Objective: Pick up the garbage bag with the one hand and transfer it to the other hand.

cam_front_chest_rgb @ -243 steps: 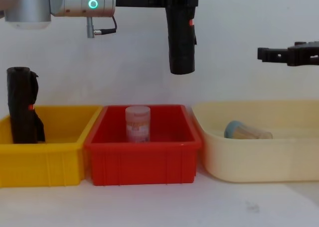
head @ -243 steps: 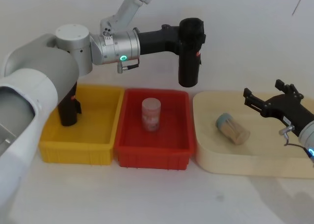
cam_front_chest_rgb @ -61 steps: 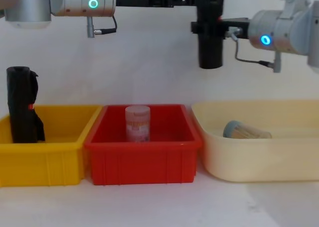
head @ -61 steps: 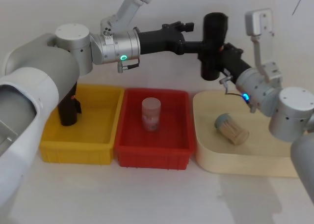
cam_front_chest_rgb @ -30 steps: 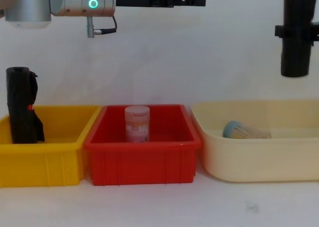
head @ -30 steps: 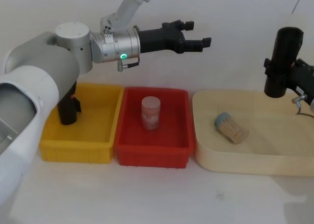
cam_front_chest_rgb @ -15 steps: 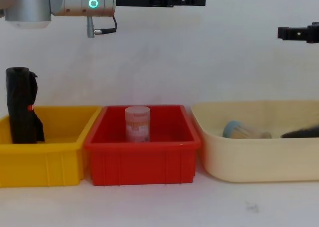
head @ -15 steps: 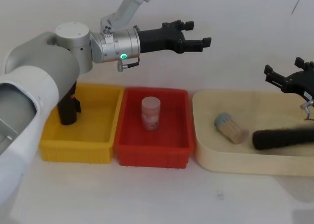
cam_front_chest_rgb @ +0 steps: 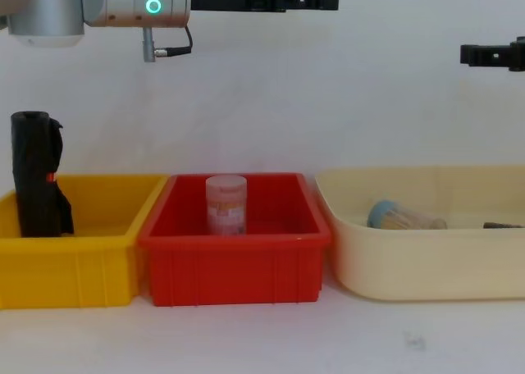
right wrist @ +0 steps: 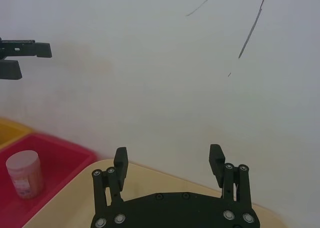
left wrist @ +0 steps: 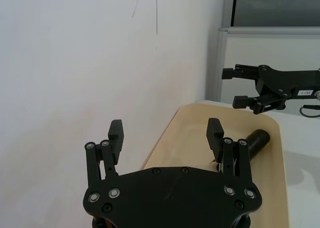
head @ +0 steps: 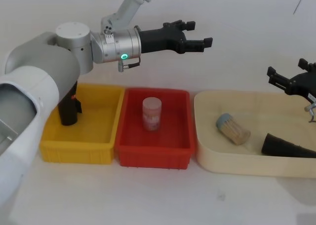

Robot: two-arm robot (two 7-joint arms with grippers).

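A: White wall behind, white table under three trays. The garbage bag (head: 288,145) is lying on its side in the cream tray (head: 217,161), near the wooden-looking cylinder (head: 233,129).

B: Grippers?

A: Left gripper (head: 196,39) is hanging wide open above the red bin (head: 153,156), holding nothing. Right gripper (head: 286,80) is hovering open above the cream tray, also empty.

B: Risk?

A: Bag is sitting close to the tray's rim. A low side approach is likely clipping the wall, or pads sliding off the round roll.
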